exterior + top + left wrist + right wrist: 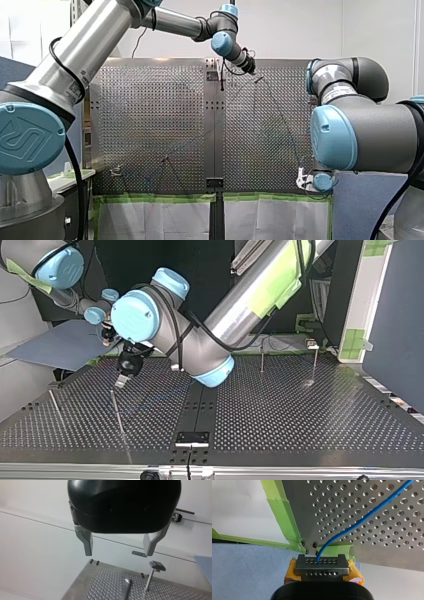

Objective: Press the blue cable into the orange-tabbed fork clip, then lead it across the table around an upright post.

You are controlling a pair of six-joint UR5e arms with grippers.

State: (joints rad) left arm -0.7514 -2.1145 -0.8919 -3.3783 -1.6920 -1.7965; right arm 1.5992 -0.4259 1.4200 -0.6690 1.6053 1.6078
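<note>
My right gripper (321, 565) pinches the cable (372, 510) at the table's (387, 542) corner — it curves away over the holes — while my left gripper (118, 554) hangs wide open, a post (149, 580) ahead.

Front view: low on the near side, facing straight at the perforated table (150, 125). Top view: high above, facing down; both share the whole table. Left wrist view: raised well above the upright posts (149, 580). Right wrist view: close over the near right corner, along the blue cable (352, 526).
</note>
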